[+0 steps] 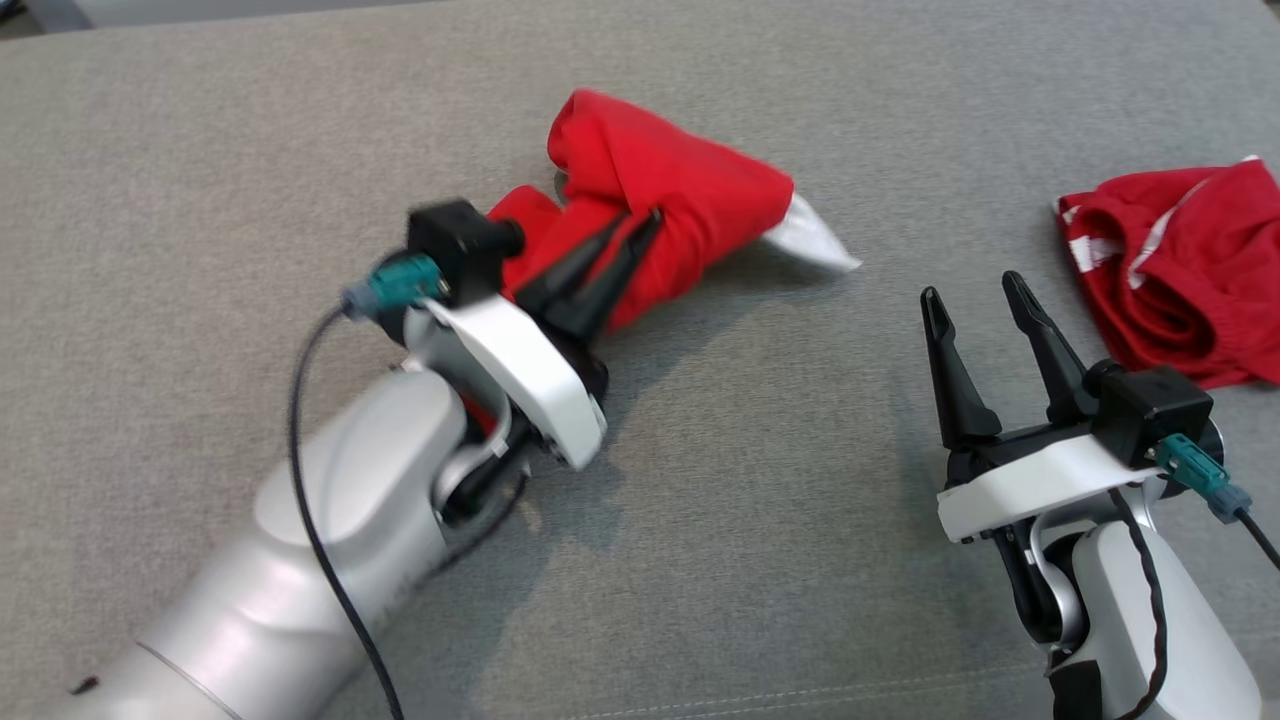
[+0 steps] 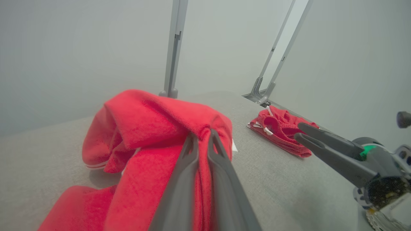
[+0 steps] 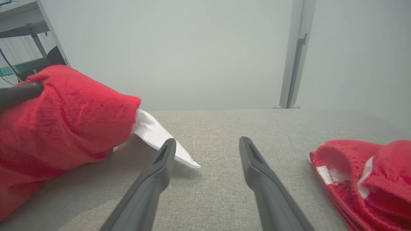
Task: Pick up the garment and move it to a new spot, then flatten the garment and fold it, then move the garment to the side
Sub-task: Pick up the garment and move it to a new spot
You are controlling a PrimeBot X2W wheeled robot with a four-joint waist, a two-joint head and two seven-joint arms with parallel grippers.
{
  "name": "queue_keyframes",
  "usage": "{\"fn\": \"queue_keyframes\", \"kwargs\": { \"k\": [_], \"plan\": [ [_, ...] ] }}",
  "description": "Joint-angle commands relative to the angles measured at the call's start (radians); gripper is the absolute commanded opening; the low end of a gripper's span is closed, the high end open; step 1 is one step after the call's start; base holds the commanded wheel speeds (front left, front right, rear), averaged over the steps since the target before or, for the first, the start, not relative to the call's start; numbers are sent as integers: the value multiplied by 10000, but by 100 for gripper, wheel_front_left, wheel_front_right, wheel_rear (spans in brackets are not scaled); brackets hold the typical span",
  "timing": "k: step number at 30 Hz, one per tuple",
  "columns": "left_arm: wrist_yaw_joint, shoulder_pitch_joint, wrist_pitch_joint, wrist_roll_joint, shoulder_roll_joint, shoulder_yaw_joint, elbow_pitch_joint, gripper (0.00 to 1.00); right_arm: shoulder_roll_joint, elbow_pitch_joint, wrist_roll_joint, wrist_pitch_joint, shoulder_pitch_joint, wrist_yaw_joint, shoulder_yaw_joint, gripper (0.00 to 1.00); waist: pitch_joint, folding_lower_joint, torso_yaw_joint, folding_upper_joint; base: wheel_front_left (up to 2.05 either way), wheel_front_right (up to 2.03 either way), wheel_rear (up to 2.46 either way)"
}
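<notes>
The left end effector (image 1: 636, 228) is reaching in from the lower left of the head view with its two dark fingers pressed together, and it is pinching a fold of the red garment (image 1: 680, 180) between them. In the left wrist view the left end effector (image 2: 202, 134) is biting into the cloth just below a thick rolled ridge of the garment (image 2: 144, 112), whose lower folds are trailing down toward the camera. The garment is being held bunched up above the middle of the grey bench (image 1: 200, 150), a little toward the far edge, and a white flap (image 1: 810, 240) is sticking out of its right end. From the right wrist view the garment (image 3: 64, 122) is bulging at the left and casting a shadow beneath itself, while the white flap (image 3: 157, 138) is pointing down toward the bench; whether its tip is touching the surface is unclear. The right end effector (image 1: 972, 288) is hovering near the lower right with its fingers spread wide and gripping nothing, well apart from the garment. Another red cloth (image 1: 1180, 270) with white trim is lying crumpled at the right edge of the bench, just beyond the right end effector (image 3: 208, 141).
</notes>
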Motion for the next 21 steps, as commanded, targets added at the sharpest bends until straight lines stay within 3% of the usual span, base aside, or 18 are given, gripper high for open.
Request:
{"fn": "queue_keyframes", "kwargs": {
  "k": [1,5,6,7,8,13,21],
  "plan": [
    [-10,37,-121,74,122,198,-145,0,59,-212,77,-136,158,12,154,100,-89,0,-179,0,0,0,0],
    [182,447,-241,348,-68,-135,428,0,68,-135,145,-155,233,12,173,100,-150,0,-380,0,0,0,0],
    [239,525,-293,466,-27,-194,647,34,71,-127,161,-161,233,12,184,100,-165,0,-423,0,0,0,0],
    [252,610,-350,543,-5,-228,845,92,72,-119,176,-166,236,12,183,100,-186,0,-435,0,0,0,0],
    [264,695,-417,562,0,-189,1020,100,74,-113,188,-172,244,12,173,100,-217,0,-434,0,0,0,0],
    [386,1257,-645,685,63,471,1437,100,-3,-126,227,-197,392,12,21,100,-601,0,-164,0,0,0,0],
    [968,2966,-658,1837,460,3359,51,100,-228,-126,290,-150,639,12,-67,100,-1380,0,476,0,0,0,0]
  ]
}}
